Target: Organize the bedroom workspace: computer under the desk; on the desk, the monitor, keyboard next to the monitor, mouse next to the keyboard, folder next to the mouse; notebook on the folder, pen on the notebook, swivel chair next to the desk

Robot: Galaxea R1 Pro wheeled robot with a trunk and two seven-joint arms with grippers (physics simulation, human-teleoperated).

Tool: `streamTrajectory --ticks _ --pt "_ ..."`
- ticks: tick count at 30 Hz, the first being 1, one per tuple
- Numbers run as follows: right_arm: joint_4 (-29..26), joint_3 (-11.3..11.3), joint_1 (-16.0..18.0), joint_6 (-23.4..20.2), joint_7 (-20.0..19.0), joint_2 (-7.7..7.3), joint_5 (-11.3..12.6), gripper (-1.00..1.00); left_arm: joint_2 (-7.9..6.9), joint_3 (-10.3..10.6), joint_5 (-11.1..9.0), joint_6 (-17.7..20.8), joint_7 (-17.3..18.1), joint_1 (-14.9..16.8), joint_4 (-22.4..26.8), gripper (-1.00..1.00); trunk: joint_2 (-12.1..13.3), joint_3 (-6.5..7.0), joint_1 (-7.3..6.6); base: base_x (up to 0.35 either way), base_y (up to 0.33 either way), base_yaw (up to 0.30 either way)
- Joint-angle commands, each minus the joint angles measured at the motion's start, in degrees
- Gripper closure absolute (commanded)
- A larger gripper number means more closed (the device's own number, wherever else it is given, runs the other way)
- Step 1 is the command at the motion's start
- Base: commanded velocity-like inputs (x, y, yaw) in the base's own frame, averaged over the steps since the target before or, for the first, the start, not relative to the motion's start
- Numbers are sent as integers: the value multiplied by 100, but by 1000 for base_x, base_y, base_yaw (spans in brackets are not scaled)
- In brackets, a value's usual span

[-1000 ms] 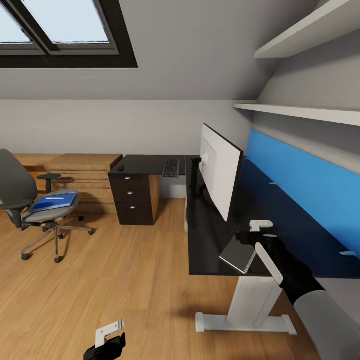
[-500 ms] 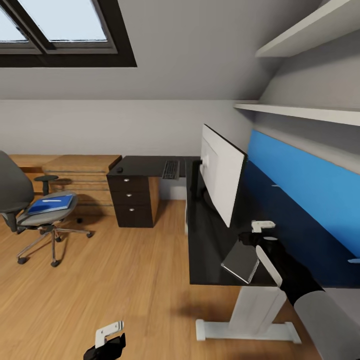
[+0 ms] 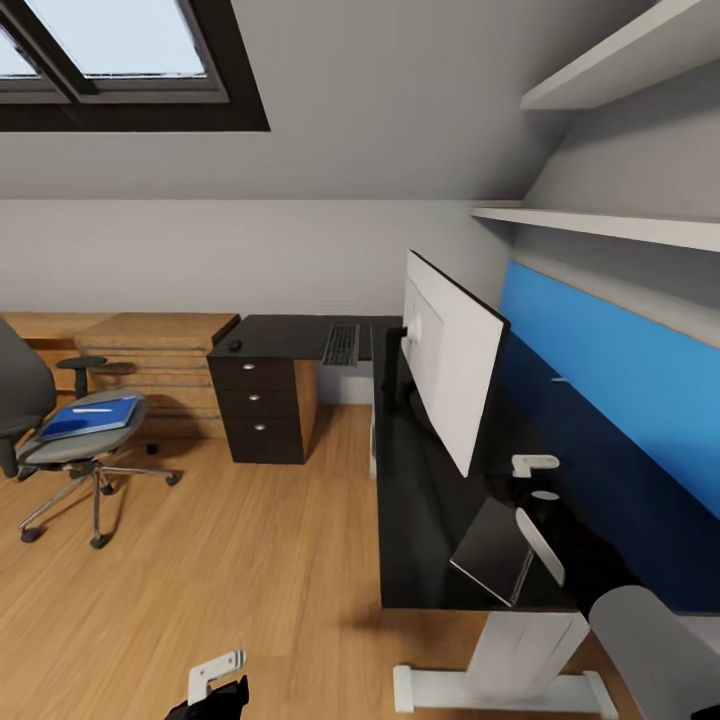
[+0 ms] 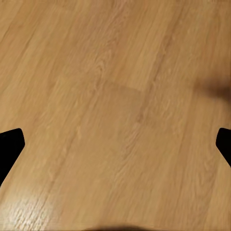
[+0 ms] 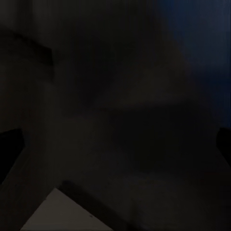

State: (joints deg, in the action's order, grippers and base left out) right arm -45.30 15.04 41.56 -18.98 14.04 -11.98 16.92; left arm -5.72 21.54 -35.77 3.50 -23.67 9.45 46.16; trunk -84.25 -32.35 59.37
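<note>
Right now the notebook (image 3: 497, 550) lies flat at the near end of the black bench (image 3: 425, 500), with the right claw (image 3: 535, 490) above its far side; whether that claw clenches the book I cannot tell. Just beyond stands the monitor (image 3: 450, 360), white back showing. On the far wing of the bench lie the keyboard (image 3: 341, 343) and the mouse (image 3: 234, 346), above a black drawer unit (image 3: 258, 408). Well apart, the swivel chair (image 3: 60, 440) carries the blue folder (image 3: 88, 417). The left claw (image 3: 215, 685) hangs low over the wood floor (image 4: 115, 115), its fingertips spread wide
</note>
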Motion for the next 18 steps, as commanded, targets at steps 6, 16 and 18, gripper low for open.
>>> streamTrajectory --ticks 6,16,18 --pt "167 21 18 67 66 -22 46 -100 -8 34 -26 19 -50 4 -2 -100 -3 -6 2 71 0 0" --pt "600 -127 42 83 83 -31 48 -100 -5 94 -11 12 -50 4 -2 -100 -3 -6 2 105 0 0" --pt "691 -147 48 85 80 -32 50 -100 -6 134 -12 13 -50 4 -2 -100 -3 -6 2 129 0 0"
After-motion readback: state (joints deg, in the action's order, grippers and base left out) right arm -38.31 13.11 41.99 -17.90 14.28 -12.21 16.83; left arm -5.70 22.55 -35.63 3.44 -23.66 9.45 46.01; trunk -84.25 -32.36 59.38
